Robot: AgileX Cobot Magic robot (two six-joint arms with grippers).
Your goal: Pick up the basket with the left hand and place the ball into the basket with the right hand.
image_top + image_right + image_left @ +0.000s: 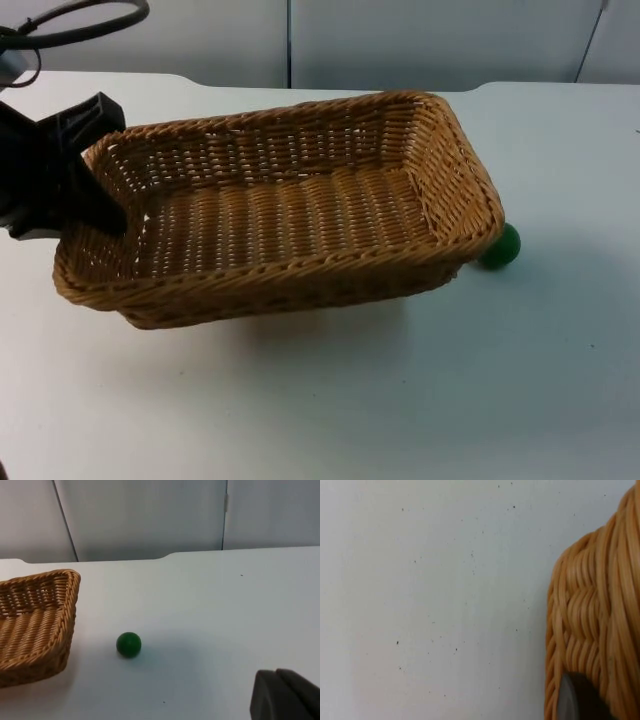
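basket: tan woven wicker | ball: dark green | table: white | wall: grey

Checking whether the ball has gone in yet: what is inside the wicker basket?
Inside the rectangular woven wicker basket only bare weave shows, and the left hand grips its end wall. The small green ball lies on the white table outside, partly hidden by the basket's corner.

Left end effector clamped (rim-side)
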